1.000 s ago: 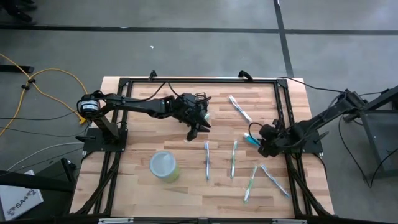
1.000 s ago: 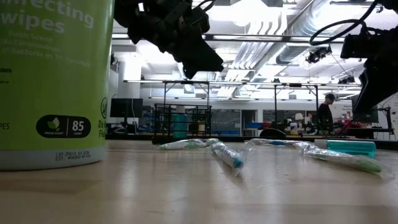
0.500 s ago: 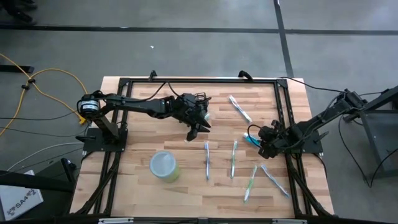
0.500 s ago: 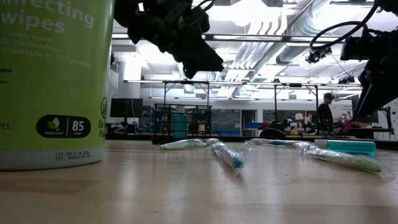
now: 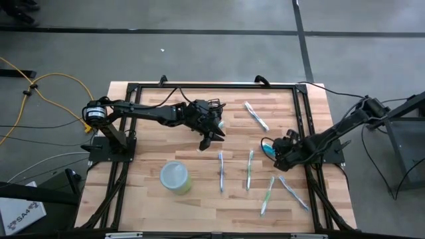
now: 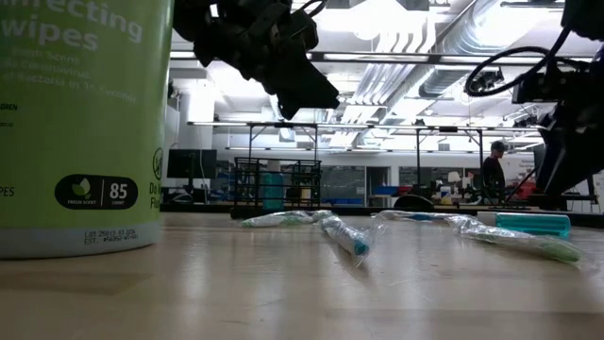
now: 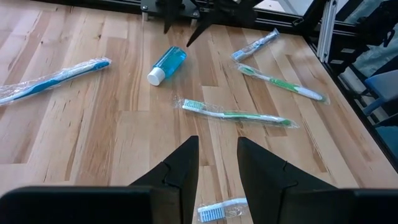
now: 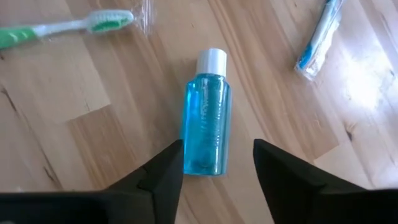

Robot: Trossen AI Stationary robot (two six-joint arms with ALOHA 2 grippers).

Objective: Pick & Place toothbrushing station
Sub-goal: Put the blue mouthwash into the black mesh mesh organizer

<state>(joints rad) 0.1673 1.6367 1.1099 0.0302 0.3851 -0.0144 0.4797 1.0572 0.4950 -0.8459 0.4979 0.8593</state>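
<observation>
Two tools hovering, nothing grabbed

Two arms are over the bench (image 5: 146, 199). Right tool (image 8: 217, 163) hangs just above a blue mouthwash bottle (image 8: 207, 129) lying flat, fingers apart either side of it, not touching as far as I can tell. Left tool (image 7: 217, 163) hovers mid-bench, fingers slightly apart and empty. Black wire-mesh holder (image 6: 276, 186) sits toward the far edge, just beside the left arm. Wrapped toothbrushes (image 5: 221, 171) lie scattered, wipes canister (image 5: 175, 177) nearer the front.

Bright, even overhead light; ceiling lamps (image 6: 377, 19) glare in the low view. The table (image 8: 367, 93) shines beyond the right fingers (image 8: 292, 180). Shadows stay soft.
</observation>
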